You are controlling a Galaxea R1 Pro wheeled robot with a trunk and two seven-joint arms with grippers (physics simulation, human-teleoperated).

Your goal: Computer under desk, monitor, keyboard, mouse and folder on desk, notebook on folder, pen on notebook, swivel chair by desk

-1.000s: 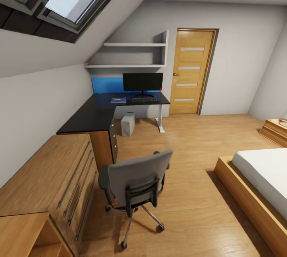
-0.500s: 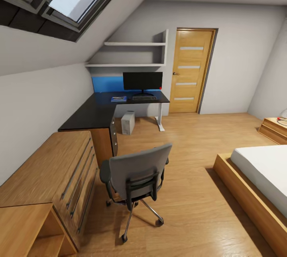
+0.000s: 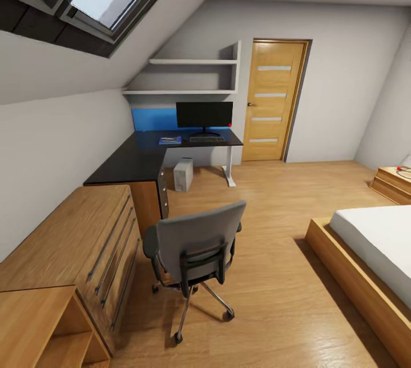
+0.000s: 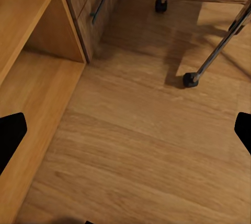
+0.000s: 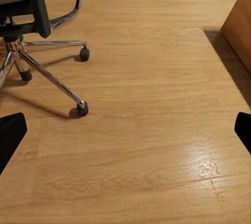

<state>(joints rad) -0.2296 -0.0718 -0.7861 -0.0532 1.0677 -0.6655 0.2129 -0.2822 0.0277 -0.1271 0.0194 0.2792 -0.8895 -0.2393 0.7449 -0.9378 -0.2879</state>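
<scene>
You are facing the chair (image 3: 197, 242) from behind, its back toward you and the desk (image 3: 137, 159) well beyond it to the left, while both grippers are hanging spread and empty over bare floor, the left (image 4: 125, 130) nearer the chair's casters.

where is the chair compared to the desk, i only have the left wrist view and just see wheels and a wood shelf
Observer: The chair stands on the floor beside the dresser, apart from the desk, with its back turned to the head view.
Operator: what's on the desk
Observer: The monitor with the keyboard in front of it, and a flat blue folder beside the keyboard.
Operator: and the computer
Observer: The computer sits on the floor under the desk.
</scene>
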